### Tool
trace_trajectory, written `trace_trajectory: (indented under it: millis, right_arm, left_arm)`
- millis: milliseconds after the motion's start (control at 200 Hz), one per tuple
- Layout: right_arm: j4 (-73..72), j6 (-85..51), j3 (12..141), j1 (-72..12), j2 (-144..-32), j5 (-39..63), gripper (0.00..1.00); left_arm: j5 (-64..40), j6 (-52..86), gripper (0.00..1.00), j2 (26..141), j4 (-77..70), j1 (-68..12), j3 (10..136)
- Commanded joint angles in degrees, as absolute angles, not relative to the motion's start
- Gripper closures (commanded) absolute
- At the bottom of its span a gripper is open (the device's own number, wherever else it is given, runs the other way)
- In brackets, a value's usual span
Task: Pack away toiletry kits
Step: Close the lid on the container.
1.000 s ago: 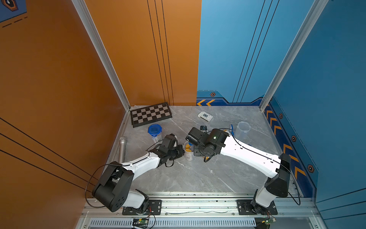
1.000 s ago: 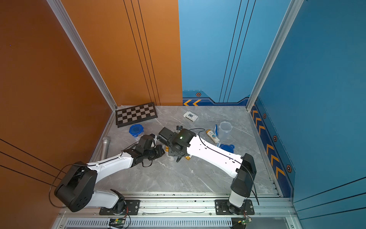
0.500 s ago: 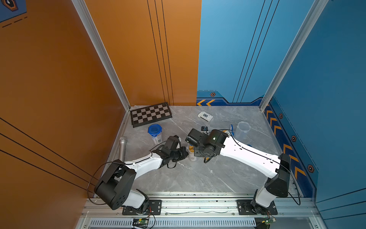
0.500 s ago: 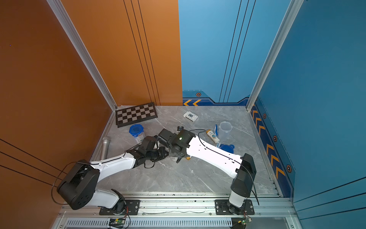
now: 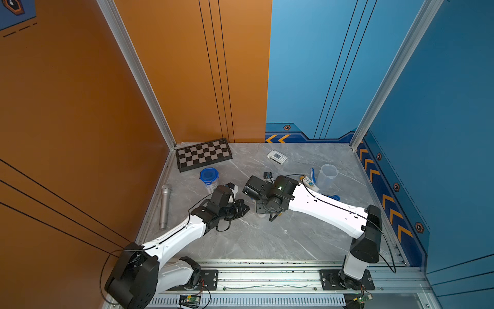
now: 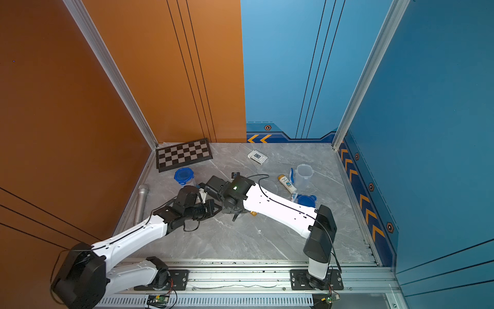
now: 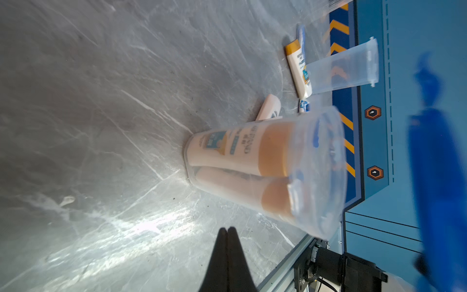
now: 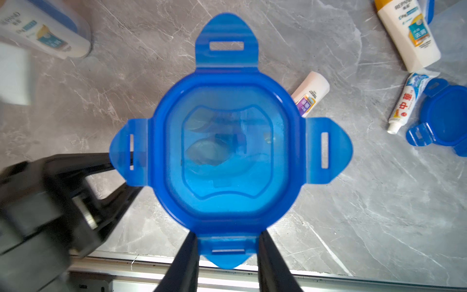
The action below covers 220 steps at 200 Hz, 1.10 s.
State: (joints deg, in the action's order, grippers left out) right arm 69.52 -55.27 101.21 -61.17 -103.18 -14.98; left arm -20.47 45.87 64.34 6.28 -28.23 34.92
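While one kit lies unpacked on the grey marbled tabletop (image 5: 267,240), the lidding step of the middle kit is in hand. The tall clear plastic cup (image 7: 265,172) is stood near the table centre, beneath the right wrist. Its long axis is upright and its mouth is pointed up. The blue square-round clip-tab lid (image 8: 227,151) is held level above that mouth and apart from the rim, with its four tabs spread outward. Two white gold-capped bottles (image 7: 240,149) are stood inside the cup, caps toward the mouth, leaned slightly. One lid tab is gripped across its width between the fingers of the right gripper (image 8: 227,242). The left gripper (image 7: 227,228) is pressed closed on nothing and is moving, raised above the tabletop, beside the cup; contact with the cup cannot be told. For the next move, the lid is judged to need centring over the rim, lowering flat and pressing down. The four tabs are then to be folded down and clipped. The cup is likely to need steadying.
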Motion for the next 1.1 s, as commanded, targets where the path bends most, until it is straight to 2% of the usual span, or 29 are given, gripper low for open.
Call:
trace_trajectory:
  millis: [0,165,806,931,1096]
  right_arm:
    - [71.9,-52.3,102.5,-60.6,-105.0,-14.4,0.79]
    - [71.9,-50.5,104.6,-59.9,-106.4,-13.2,0.79]
    - [69.6,-49.0,100.7,-59.6,-108.5,-12.1,0.79]
    - [69.5,-49.2,100.4,-59.7,-108.9,-11.9,0.74]
    - [69.5,-49.7,100.2,-59.7,-108.5,-12.5,0.69]
  left_arm:
    - [-20.8,42.3,1.00,61.1,16.4,-26.0,35.9]
    - [-20.0,40.3,1.00,59.0,22.3,-25.0,37.5]
    - [-20.3,39.0,1.00,59.0,24.0,-23.0,39.6]
    - [-19.9,38.3,1.00,58.9,24.8,-23.0,39.9]
    - [-19.6,37.8,0.92,58.9,25.3,-23.3,40.5]
